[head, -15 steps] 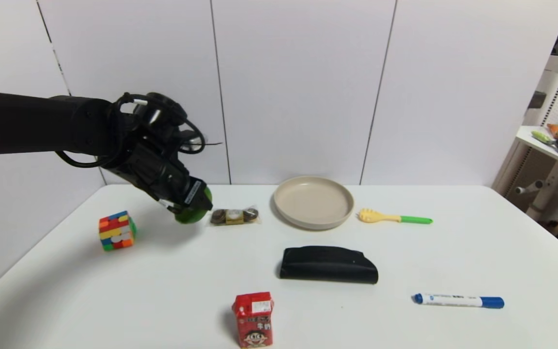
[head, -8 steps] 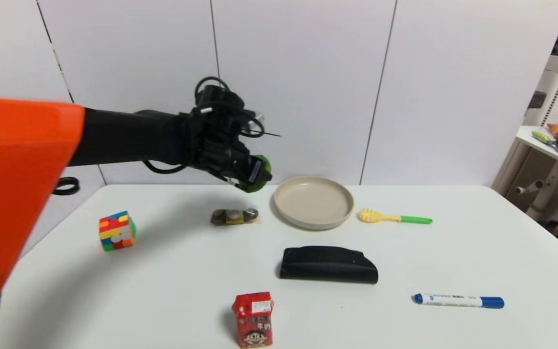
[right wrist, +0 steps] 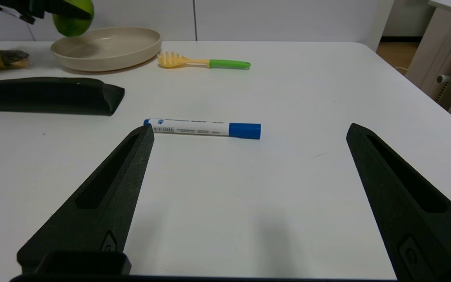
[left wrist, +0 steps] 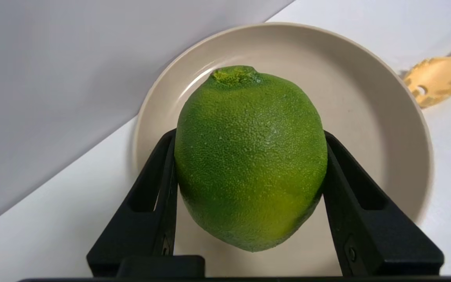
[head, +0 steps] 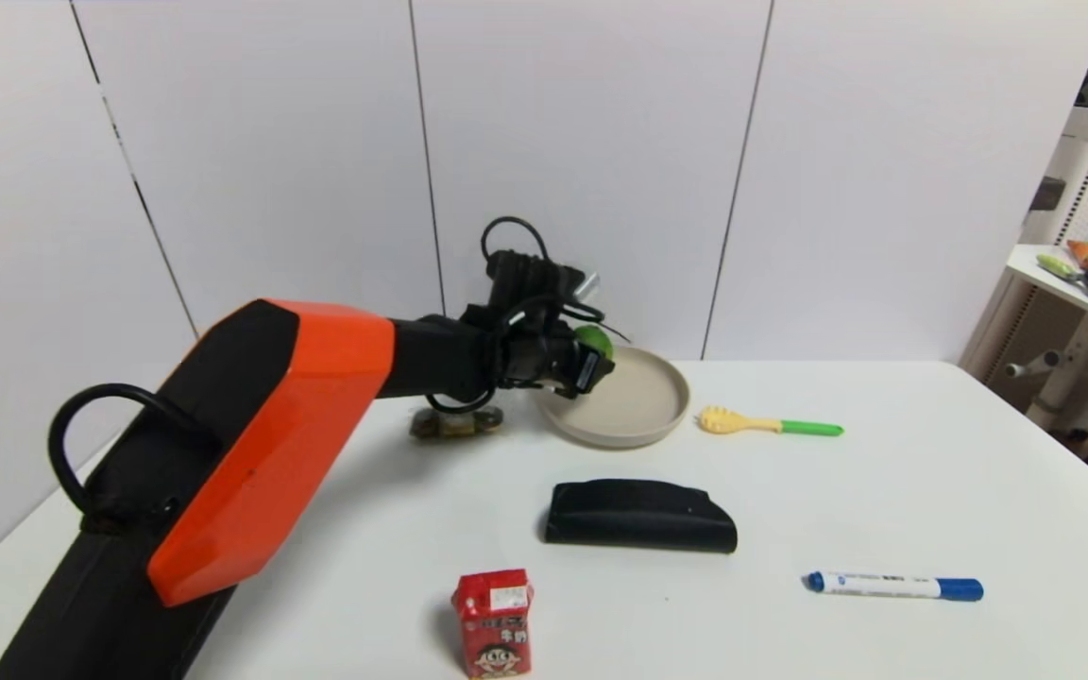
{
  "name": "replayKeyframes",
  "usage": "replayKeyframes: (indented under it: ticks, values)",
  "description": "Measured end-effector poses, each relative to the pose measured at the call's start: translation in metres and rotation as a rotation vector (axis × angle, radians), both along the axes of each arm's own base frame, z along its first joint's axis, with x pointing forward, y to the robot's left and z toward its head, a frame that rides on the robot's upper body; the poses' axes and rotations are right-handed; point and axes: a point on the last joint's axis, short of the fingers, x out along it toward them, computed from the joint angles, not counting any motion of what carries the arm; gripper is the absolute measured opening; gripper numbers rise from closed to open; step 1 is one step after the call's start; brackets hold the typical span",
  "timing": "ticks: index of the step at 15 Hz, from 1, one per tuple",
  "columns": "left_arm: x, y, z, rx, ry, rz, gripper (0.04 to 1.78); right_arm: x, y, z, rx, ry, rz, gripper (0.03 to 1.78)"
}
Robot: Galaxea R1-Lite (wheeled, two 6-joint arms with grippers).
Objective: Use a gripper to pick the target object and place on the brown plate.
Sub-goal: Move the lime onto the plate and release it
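So the pick was basically done at this point and I only had the drop-off left. Going big to small: the white surface [head: 884,491] had plenty of clutter on it, but none of it sat between my left end effector [left wrist: 249,188] and where it needed to go. The brown plate [head: 643,416] was directly below and just ahead of that end effector, and in the left wrist view its bare floor filled the space behind the fruit, so I judged I was over the plate's near-left part, not dead centre.

Nearer me than the end effector lay the black pouch [head: 640,516], and closer still the red drink carton [head: 494,621]. Off on the plate's far side from the end effector were the yellow fork with the green handle [head: 766,424] and, nearer me, the blue marker [head: 893,586]. A small wrapped snack [head: 454,424] sat just under the forearm, behind the end effector.

The target object [left wrist: 249,156], a pebbly green fruit, was pinched between the two black fingers [left wrist: 155,196] at its widest part, clear of the plate with a gap under it in the right wrist view.

My right end effector [right wrist: 249,133] was parked low over the surface near the marker, fingers spread wide, holding nothing.

What was left, as I saw it: lower a bit, let go, back out. The roundish fruit could roll, but the raised rim should catch it.
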Motion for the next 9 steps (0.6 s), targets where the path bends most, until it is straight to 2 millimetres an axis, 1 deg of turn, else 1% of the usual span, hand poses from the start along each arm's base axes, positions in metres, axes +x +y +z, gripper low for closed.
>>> replayKeyframes:
  ticks: [1, 3, 5, 7, 9]
  values:
    - [0.002, -0.005, -0.010, -0.007, -0.007, -0.006, 1.05, 0.000, 0.000, 0.000, 0.000, 0.000, 0.000, 1.70]
    - [0.003, -0.012, -0.026, -0.003, 0.006, -0.014, 1.20, 0.000, 0.000, 0.000, 0.000, 0.000, 0.000, 1.70]
    - [0.003, -0.014, -0.030, 0.010, 0.014, -0.019, 1.32, 0.000, 0.000, 0.000, 0.000, 0.000, 0.000, 1.70]
    - [-0.001, -0.012, -0.023, 0.021, 0.028, -0.020, 1.40, 0.000, 0.000, 0.000, 0.000, 0.000, 0.000, 1.70]
    - [-0.009, -0.007, -0.003, 0.031, 0.041, -0.022, 1.47, 0.000, 0.000, 0.000, 0.000, 0.000, 0.000, 1.70]
